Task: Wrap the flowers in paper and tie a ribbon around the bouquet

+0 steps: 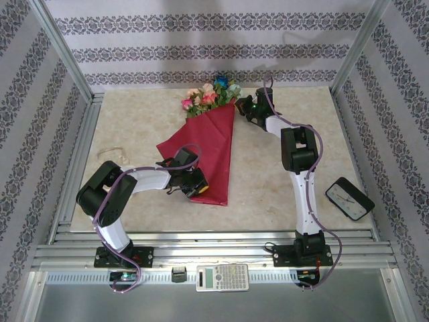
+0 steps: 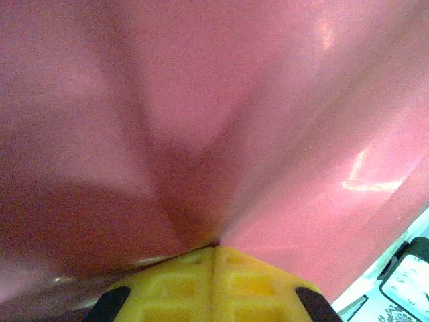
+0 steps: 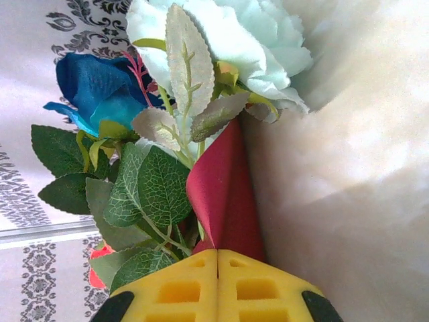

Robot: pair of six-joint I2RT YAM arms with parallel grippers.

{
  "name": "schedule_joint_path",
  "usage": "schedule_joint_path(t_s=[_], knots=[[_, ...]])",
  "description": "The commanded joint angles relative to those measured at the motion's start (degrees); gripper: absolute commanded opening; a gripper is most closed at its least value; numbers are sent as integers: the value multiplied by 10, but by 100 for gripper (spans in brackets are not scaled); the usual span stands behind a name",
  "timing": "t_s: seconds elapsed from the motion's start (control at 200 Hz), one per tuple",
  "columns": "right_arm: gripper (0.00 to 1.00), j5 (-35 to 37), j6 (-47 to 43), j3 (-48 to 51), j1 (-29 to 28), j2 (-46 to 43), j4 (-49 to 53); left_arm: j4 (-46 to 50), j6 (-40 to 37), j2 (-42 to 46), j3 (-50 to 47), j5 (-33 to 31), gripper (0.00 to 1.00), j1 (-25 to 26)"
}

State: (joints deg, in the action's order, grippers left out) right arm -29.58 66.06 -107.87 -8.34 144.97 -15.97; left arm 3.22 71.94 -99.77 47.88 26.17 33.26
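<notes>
The red paper (image 1: 209, 151) lies folded into a long cone on the table, narrow end toward me. The flowers (image 1: 209, 96) stick out of its wide far end, pink, peach, blue and teal heads together forming a loose bouquet. My left gripper (image 1: 194, 188) is at the cone's lower left edge, shut on a pinch of the paper (image 2: 201, 121), whose pink-red sheet fans out from the yellow fingertips (image 2: 231, 268). My right gripper (image 1: 239, 106) is at the wide end's right corner. It is shut on the paper's curled edge (image 3: 224, 194) beside green leaves and the flowers (image 3: 100, 87). The ribbon is on the table's left side, partly under my left arm.
A calculator (image 1: 222, 276) lies on the near rail between the arm bases. A black device with a white face (image 1: 349, 198) rests at the table's right edge. Metal frame posts and patterned walls close in the left, right and far sides.
</notes>
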Motion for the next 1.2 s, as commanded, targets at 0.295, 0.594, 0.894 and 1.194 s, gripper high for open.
schedule_joint_path(t_s=[0.295,0.594,0.894,1.194], knots=[[45,15,-39,288,-4,-231,50,78,-17,12,42,-27,30,-7],[37,40,-98,629,-81,-561,147,99,22,73,117,-3,46,-15],[6,58,-178,552,-251,-563,270,448,-198,173,184,-70,44,-238],[8,83,-234,424,-331,-460,347,543,-401,134,137,-185,53,-399]])
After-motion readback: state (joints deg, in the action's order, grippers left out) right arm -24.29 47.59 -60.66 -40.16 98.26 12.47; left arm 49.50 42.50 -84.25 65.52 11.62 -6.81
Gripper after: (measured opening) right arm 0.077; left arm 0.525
